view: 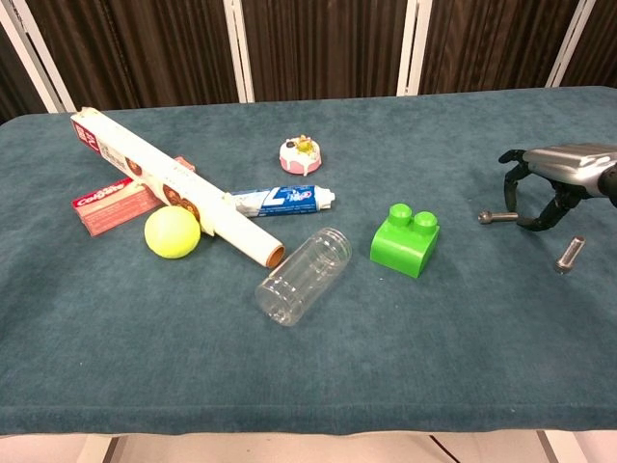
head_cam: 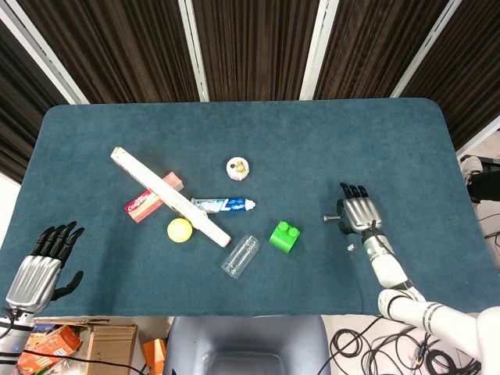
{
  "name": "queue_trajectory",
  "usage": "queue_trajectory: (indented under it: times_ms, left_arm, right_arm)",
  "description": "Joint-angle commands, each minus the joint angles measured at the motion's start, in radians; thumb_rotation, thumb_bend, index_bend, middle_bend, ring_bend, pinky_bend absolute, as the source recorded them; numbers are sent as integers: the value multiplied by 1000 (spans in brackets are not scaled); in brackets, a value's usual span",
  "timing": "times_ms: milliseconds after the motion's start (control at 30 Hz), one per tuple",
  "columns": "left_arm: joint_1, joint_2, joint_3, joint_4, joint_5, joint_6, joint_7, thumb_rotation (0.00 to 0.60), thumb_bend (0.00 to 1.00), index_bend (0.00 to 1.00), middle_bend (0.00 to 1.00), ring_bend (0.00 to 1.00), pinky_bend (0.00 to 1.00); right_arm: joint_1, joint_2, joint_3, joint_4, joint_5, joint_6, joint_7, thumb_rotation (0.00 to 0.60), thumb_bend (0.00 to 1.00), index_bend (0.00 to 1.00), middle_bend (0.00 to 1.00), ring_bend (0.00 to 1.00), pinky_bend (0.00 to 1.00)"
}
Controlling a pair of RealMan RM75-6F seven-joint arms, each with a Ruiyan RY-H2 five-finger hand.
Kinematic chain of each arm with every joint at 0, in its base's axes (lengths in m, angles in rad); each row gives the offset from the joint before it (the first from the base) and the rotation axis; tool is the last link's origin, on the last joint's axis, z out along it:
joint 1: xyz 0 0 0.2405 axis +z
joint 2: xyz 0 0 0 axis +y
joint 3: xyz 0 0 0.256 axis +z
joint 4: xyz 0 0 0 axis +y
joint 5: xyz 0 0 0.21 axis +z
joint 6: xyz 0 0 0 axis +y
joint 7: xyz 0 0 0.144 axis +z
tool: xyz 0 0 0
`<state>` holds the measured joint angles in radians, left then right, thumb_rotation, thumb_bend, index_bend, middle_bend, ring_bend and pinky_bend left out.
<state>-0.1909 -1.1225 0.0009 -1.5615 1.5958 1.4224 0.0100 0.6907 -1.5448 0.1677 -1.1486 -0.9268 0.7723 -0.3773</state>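
1. Your right hand point(view: 549, 183) is hovering palm-down over the small bolt point(view: 496, 217), fingers spread and curled downward, gripping nothing; the bolt is lying flat on the table point(head_cam: 312, 141), right of the green block point(view: 406, 239).
2. Closing off-centre is risking the round bolt rolling away.
3. The second bolt point(view: 570, 253) is sitting near; a trailing finger could be knocking it.
4. Your left hand point(head_cam: 41, 266) is hovering spread at the table's near-left corner.

shiny metal bolt point(view: 496, 217), glossy plastic green block point(view: 406, 240), matt cloth table point(view: 386, 367).
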Motion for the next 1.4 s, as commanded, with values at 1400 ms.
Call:
queue_trajectory:
  times_ms: [1400]
  left_arm:
    - [-2,1,1,1,-1,-1,-3,600,347,0,0,0,65]
  right_arm:
    - [-1,64,-3,-118,-43,62,34,600,325,585,0,0,0]
